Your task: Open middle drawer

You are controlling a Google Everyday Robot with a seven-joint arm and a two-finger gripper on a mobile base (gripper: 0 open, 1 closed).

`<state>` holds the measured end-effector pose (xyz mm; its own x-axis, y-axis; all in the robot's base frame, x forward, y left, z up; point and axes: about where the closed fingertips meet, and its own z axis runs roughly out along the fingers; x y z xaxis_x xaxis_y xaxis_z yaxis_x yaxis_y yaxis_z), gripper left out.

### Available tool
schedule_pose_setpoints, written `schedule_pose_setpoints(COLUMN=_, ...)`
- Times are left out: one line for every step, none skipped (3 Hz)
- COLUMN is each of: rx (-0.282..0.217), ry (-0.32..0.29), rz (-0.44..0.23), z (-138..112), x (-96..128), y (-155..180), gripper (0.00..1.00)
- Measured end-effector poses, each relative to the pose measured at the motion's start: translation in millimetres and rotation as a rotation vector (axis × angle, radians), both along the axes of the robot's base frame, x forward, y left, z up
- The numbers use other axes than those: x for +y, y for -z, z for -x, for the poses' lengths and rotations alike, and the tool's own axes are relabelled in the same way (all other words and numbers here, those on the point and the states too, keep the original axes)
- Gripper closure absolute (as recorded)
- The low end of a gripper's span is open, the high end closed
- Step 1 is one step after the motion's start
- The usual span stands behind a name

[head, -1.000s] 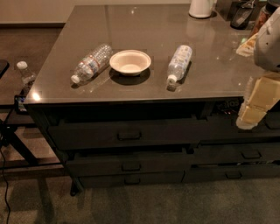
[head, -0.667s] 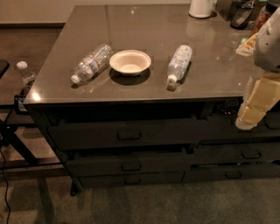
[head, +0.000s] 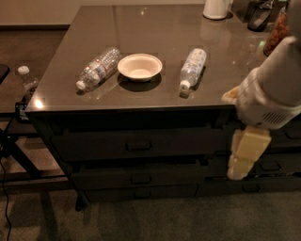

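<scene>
The middle drawer (head: pixel 136 179) is a dark charcoal front with a small rectangular pull handle (head: pixel 141 178), below the taller top drawer (head: pixel 136 145) and above the slim bottom drawer (head: pixel 141 193). It looks closed. My gripper (head: pixel 239 170) hangs pale yellow from the white arm (head: pixel 270 92) at the right. It points down in front of the right-hand drawers, higher than the middle drawer and well to the right of its handle. It touches nothing that I can see.
On the counter top (head: pixel 155 37) lie two plastic bottles (head: pixel 98 68) (head: pixel 192 67) with a white bowl (head: pixel 139 67) between them. A white jug (head: pixel 216 8) and other items stand at the back right. A dark stand with a bottle (head: pixel 27 80) is at the left.
My gripper has moved down and to the left, but is still higher than the counter top. The drawers and the things on the counter have not moved.
</scene>
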<state>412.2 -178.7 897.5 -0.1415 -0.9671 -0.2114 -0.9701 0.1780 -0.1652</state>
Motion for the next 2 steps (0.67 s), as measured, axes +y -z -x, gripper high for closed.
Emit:
schedule_pose_setpoints(rx=0.105, ry=-0.053, rz=-0.045, z=10.5, x=29.2, y=39.4, gripper=0.00)
schedule_pose_setpoints(rx=0.110, ry=-0.054, rz=-0.047, z=11.5, x=30.1, y=41.3, gripper=0.00)
